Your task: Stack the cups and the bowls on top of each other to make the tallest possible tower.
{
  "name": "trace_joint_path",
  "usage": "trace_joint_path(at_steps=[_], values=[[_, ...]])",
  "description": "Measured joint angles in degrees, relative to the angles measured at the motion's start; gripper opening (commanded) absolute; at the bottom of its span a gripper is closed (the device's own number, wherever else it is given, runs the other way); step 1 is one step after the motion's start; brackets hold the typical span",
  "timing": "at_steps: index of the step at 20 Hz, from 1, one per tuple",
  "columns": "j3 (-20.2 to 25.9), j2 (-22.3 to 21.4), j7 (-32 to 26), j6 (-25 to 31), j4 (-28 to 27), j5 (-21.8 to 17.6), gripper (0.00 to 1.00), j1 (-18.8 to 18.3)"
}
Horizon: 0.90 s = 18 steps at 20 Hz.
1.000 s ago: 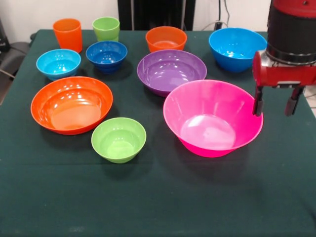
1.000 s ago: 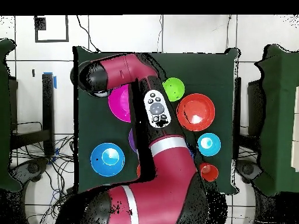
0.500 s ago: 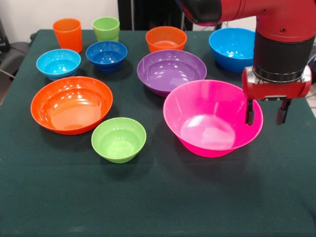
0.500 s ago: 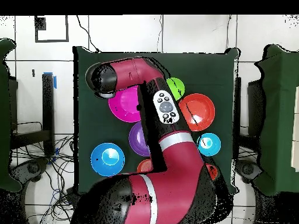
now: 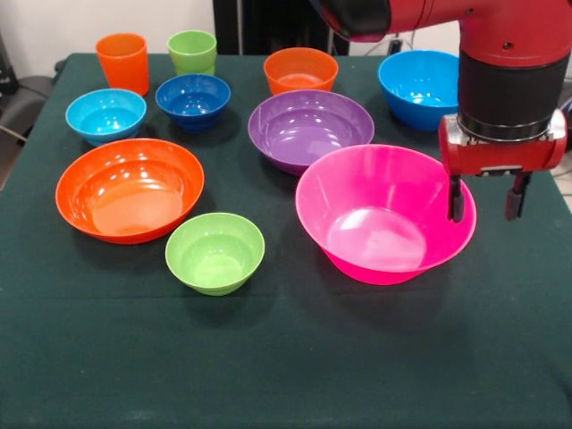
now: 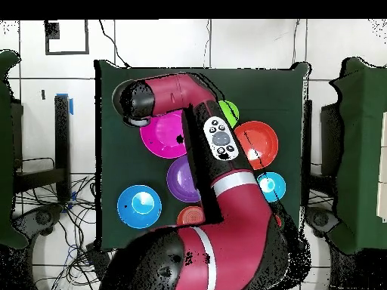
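My gripper (image 5: pixel 484 200) is open and hangs at the right rim of the large pink bowl (image 5: pixel 375 210); one finger (image 5: pixel 456 202) is inside the rim and the other is outside. Every bowl stands alone on the cloth: purple (image 5: pixel 310 128), wide orange (image 5: pixel 130 188), big blue (image 5: pixel 427 85), small orange (image 5: pixel 300 70), light-blue (image 5: pixel 105 114), dark-blue (image 5: pixel 193 98) and lime-green (image 5: pixel 214 252). The orange cup (image 5: pixel 122 61) and the green cup (image 5: pixel 192 51) stand upright at the far left. In the overhead view the arm hides the gripper beside the pink bowl (image 6: pixel 160 136).
A dark green cloth (image 5: pixel 286 357) covers the table. The red arm (image 6: pixel 219 189) crosses the overhead view and hides parts of several bowls. Cables lie on the floor (image 6: pixel 45 219) beside the table.
The gripper has moved left and down from beside the pink bowl to straddle its right rim. In the last half second it barely shifted. No bowl has moved.
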Motion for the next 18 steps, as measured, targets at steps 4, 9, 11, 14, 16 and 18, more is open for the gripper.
trace_joint_path(at_steps=[4, 9, 11, 14, 16, 18], values=[[0.4, -0.9, 0.0, 0.0, 0.0, -0.2, 1.0, -0.2], [0.7, -1.8, -0.4, 0.2, 0.0, -0.5, 1.0, -0.2], [0.8, -1.8, -0.4, 0.2, 0.0, -0.9, 1.0, -0.2], [1.2, -1.4, -0.5, 0.2, 0.0, -2.1, 1.0, -0.2], [1.4, -1.2, -0.6, 0.2, 0.0, -2.4, 1.0, -0.2], [1.9, -0.7, -1.0, 0.2, 0.0, -2.9, 1.0, -0.2]])
